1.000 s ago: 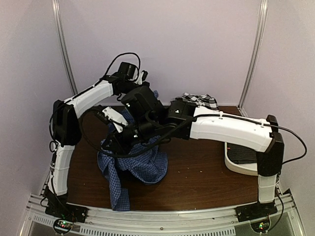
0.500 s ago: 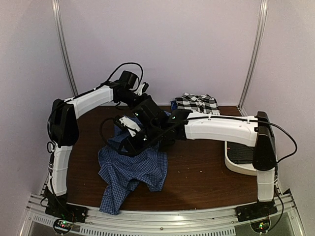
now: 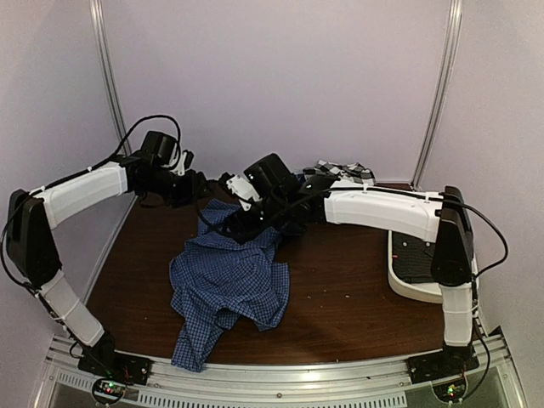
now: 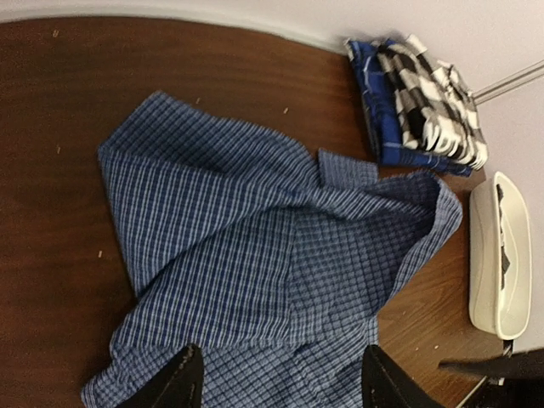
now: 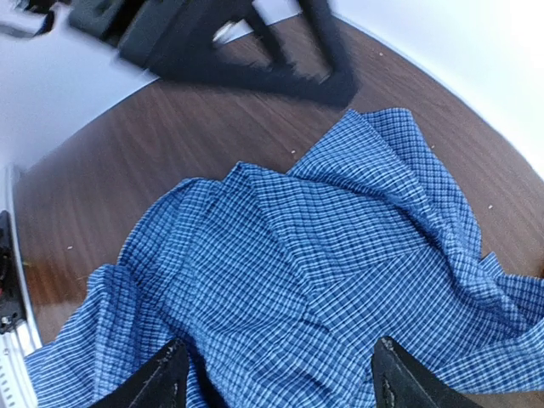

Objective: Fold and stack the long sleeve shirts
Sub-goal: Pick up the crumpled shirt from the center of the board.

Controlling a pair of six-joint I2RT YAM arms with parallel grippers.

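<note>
Your left gripper point(image 4: 279, 384) spread and empty over the crumpled blue fine-check shirt point(image 3: 228, 276), your right gripper point(image 5: 276, 382) likewise apart, wooden table point(image 3: 340, 297) beneath

Dark blue shirt point(image 4: 367, 102) largely hidden under the black-and-white check shirt point(image 4: 433, 93)

A dark brown wood-grain counter point(image 3: 340, 297) is enclosed by plain pale lilac walls point(image 3: 280, 76). Two metal posts point(image 3: 110, 85) are seen at the back corners. A slotted aluminium rail point(image 3: 280, 374) is fixed along the near edge. Small pale specks are noted on the wood.
</note>
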